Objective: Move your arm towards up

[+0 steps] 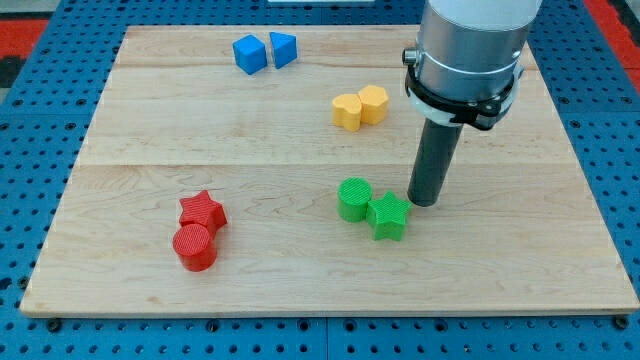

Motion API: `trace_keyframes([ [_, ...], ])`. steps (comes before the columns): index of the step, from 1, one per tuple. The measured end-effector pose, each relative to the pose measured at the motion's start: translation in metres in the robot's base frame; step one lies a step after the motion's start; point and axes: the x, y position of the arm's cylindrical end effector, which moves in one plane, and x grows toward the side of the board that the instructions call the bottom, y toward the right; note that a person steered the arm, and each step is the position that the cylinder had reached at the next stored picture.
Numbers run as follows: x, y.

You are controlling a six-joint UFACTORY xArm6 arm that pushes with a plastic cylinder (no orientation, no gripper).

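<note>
My tip [424, 203] rests on the wooden board [300, 270], just right of and slightly above the green star [389, 216]; whether it touches the star I cannot tell. A green cylinder [354, 198] sits against the star's left side. Two yellow blocks, a heart and a hexagon [373, 103], lie up and left of the rod. A blue cube [249, 53] and a blue triangular block [283, 48] sit near the view's top. A red star [202, 211] and a red cylinder [195, 246] lie at lower left.
The arm's grey cylindrical body [470, 50] hangs over the board's upper right. A blue perforated table [20, 150] surrounds the board on all sides.
</note>
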Motion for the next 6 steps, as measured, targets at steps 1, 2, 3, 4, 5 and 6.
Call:
trace_keyframes([
  [1, -0.0005, 0.0000],
  [2, -0.0005, 0.0002],
  [3, -0.0015, 0.0002],
  [4, -0.0015, 0.0002],
  [5, -0.0016, 0.0002],
  [6, -0.0016, 0.0002],
])
